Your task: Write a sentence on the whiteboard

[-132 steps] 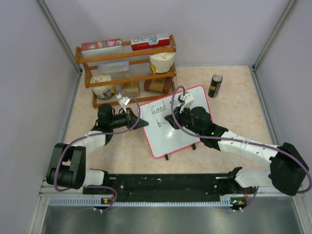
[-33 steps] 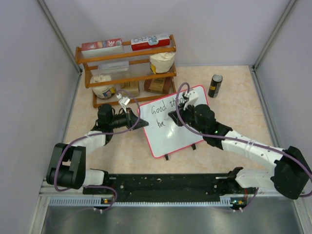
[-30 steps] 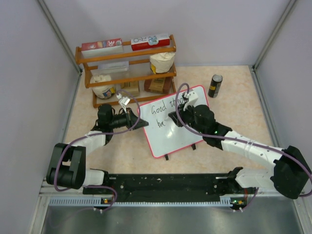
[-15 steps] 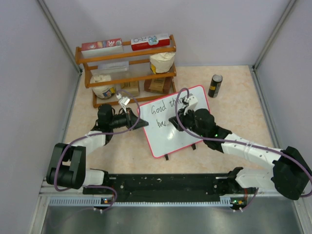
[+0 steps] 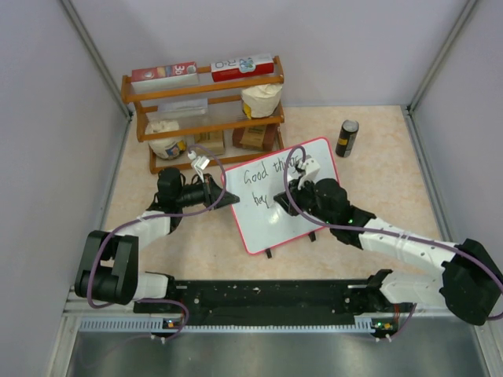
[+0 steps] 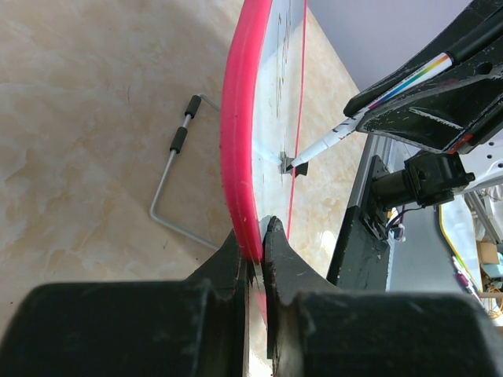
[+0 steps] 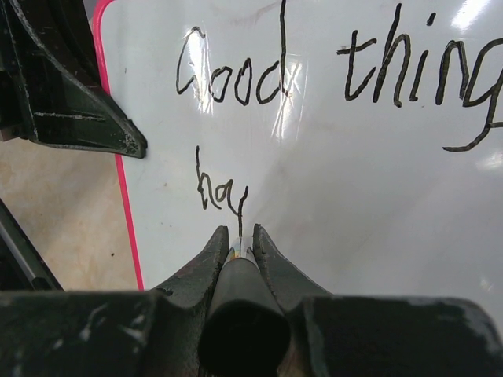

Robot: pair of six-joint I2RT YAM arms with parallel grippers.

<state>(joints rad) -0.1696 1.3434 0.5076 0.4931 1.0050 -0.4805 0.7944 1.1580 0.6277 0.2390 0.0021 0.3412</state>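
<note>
Pinched a marker in the right gripper, tip touching the whiteboard at the second line of the sentence, "hay" under "Good thing". Clamped the whiteboard's left red edge in the left gripper. Noted a wooden rack just behind the whiteboard.

Glossy white whiteboard — smooth varnished wooden rack.
</note>
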